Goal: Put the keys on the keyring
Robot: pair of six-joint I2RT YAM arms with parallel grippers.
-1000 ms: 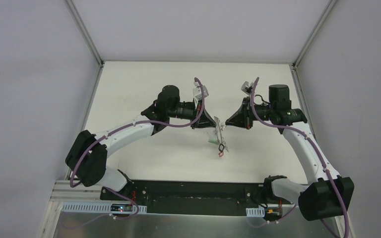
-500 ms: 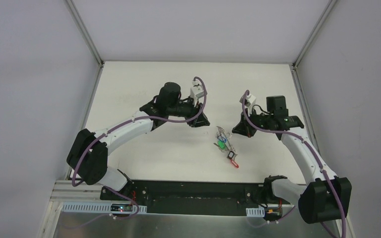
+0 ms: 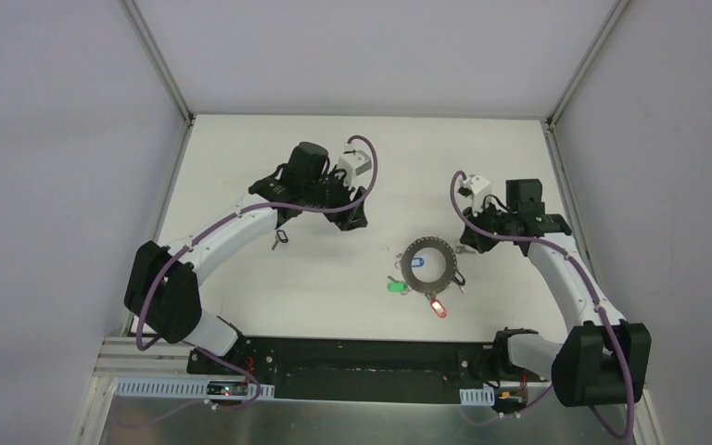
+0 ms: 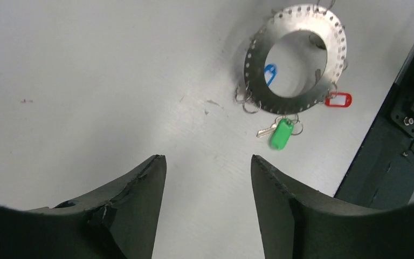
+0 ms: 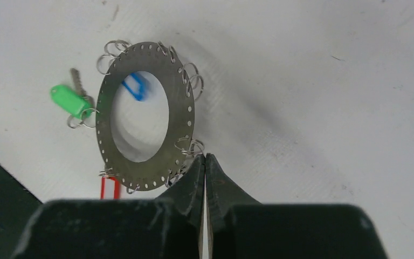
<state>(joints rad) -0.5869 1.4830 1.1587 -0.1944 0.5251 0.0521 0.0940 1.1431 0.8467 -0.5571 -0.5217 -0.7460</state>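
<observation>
- right gripper (image 5: 205, 159): fingers pressed together with no real gap and nothing seen between them; tips sit just beside the near edge of the keyring (image 5: 182, 113). Can't tell if they touch it.
- left gripper (image 4: 207, 162): wide open and empty, well apart from the keyring, which shows far off in its wrist view.
- keyring: a flat grey perforated disc with a big centre hole, tilted and raised off the white table (image 3: 334, 287) between the two arms, closer to the right one.
- small split rings (image 5: 190, 144) hang from its rim holes. A green tag (image 5: 67, 100) with a silver key (image 5: 75, 77) is at one edge, a red tag (image 5: 109, 188) at the near edge, and a blue tag (image 5: 135, 86) shows through the centre hole.
- small dark object (image 3: 281, 239) on the table under the left arm, maybe a loose key; too small to tell.
- risks:
  - closed right fingers so near the rim could shove the disc and slide it away.
  - the disc is tilted and off the table, so a pinch at its edge may slip.
  - the split rings are tiny and springy, so they're easy to miss or snag.
  - the left arm could sweep the dark object away.
</observation>
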